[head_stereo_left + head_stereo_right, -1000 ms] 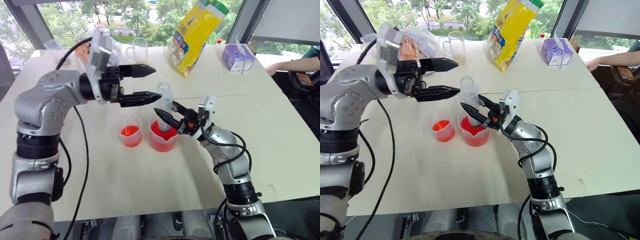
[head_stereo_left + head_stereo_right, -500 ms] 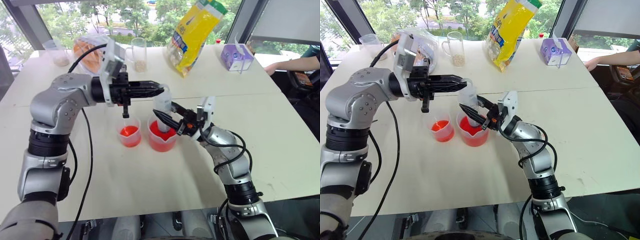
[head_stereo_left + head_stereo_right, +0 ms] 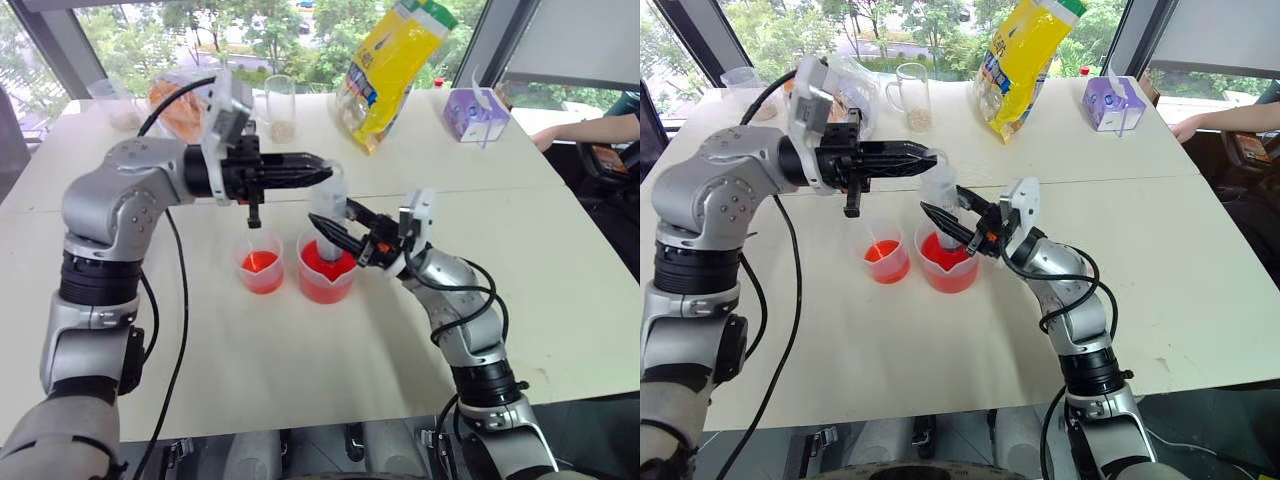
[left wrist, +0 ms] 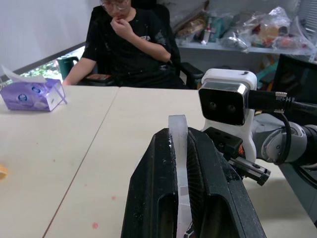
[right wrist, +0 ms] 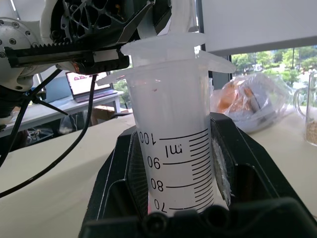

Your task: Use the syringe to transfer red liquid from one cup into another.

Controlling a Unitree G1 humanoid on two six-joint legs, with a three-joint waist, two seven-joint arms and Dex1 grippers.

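Observation:
The syringe stands upright with its tip down in the spouted cup, which holds red liquid. My right gripper is shut on the syringe barrel, with a finger on each side of it. From the left, my left gripper reaches in level and is shut on the clear plunger top. The smaller cup stands just left of the spouted cup, with red liquid inside.
At the table's far side are a yellow bag, a purple tissue box, a clear handled mug and a clear bag with orange contents. A person's arm rests at the right edge.
My left gripper was open beside the syringe top; it has moved in over the plunger and shut on it. The right gripper has kept its hold on the barrel.

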